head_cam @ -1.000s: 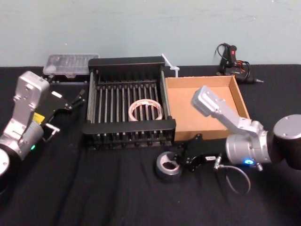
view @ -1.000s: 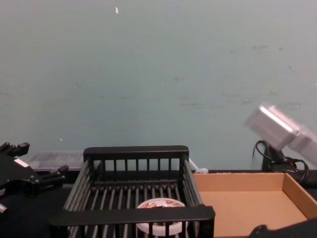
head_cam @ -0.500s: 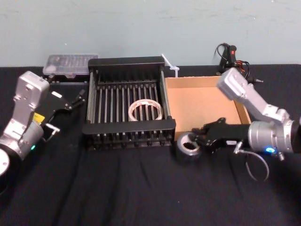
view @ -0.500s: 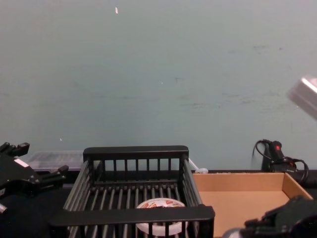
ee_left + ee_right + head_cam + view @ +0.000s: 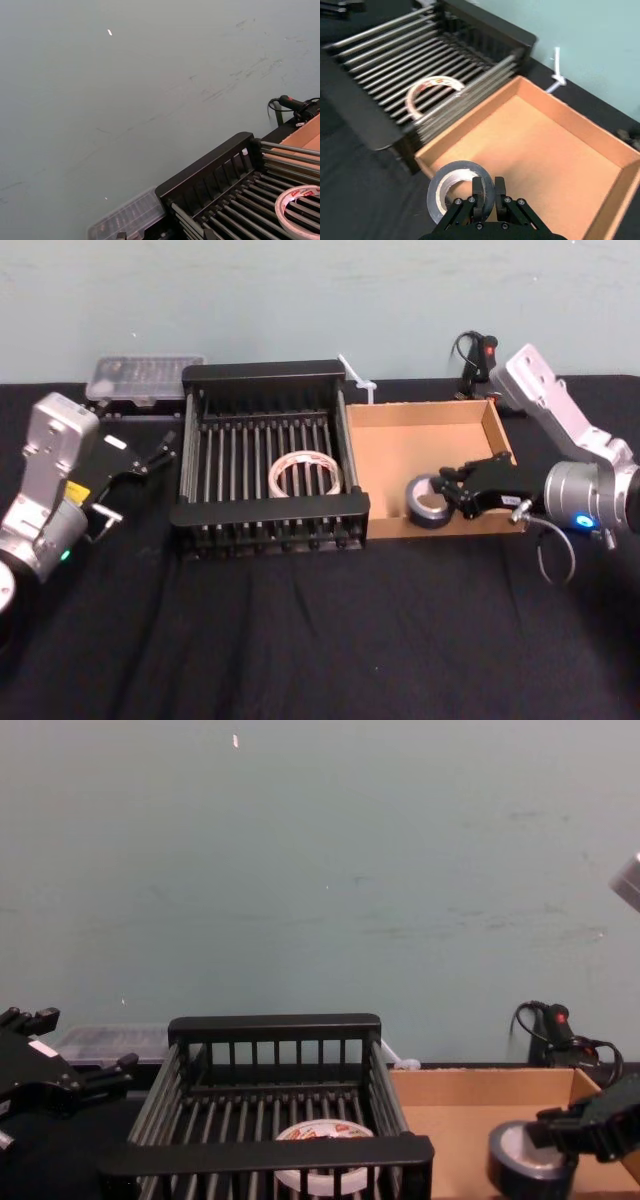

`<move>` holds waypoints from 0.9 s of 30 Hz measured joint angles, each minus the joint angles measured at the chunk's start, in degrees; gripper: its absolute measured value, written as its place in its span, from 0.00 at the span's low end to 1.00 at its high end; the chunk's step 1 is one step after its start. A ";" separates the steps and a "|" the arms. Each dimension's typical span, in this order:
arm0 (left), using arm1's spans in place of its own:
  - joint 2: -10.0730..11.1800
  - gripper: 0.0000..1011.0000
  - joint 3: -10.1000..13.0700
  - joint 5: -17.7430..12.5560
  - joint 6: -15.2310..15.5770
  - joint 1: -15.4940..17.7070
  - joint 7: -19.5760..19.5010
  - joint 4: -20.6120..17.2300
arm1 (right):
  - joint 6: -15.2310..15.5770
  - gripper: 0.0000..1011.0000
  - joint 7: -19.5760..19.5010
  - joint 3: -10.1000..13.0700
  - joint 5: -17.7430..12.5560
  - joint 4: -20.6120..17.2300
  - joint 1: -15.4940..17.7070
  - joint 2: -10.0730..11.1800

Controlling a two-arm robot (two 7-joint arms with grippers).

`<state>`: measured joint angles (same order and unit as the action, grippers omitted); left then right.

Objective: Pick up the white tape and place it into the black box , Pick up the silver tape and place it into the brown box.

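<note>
Head view: right gripper [image 5: 452,492] clamped on the silver tape [image 5: 427,502] over the brown box's [image 5: 425,445] front edge, white tape [image 5: 305,475] on the black box's [image 5: 268,370] slats, left gripper [image 5: 160,447] parked beside the box's left rim, fingers apart; right wrist view: fingers [image 5: 479,194] pinching the tape's wall above the box's front corner.

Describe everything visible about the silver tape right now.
The silver tape is a dark grey roll with a pale whitish inner core and an open centre. The right gripper is shut on its rim, holding it above the near-left corner of the brown box, just inside the near wall. From the head it looks tilted, its open face turned partly up. Whether it touches the cardboard floor cannot be told. It sits apart from the white tape in the black box.
</note>
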<state>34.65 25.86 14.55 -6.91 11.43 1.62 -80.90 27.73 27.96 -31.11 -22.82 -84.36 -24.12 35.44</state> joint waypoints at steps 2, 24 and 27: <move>0.00 0.99 0.00 0.00 0.00 0.00 0.00 0.00 | 0.34 0.15 -0.52 0.32 0.13 0.72 -0.33 -0.59; 0.00 0.99 0.00 0.00 0.00 0.00 0.00 0.00 | 3.22 0.15 -5.26 4.19 2.55 8.19 -3.09 -7.02; 0.00 0.99 0.00 0.00 0.00 0.00 0.00 0.00 | 3.23 0.15 -5.29 4.27 2.61 8.23 -3.09 -7.07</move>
<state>34.64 25.86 14.55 -6.91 11.43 1.62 -80.90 30.96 22.67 -26.84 -20.20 -76.13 -27.21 28.37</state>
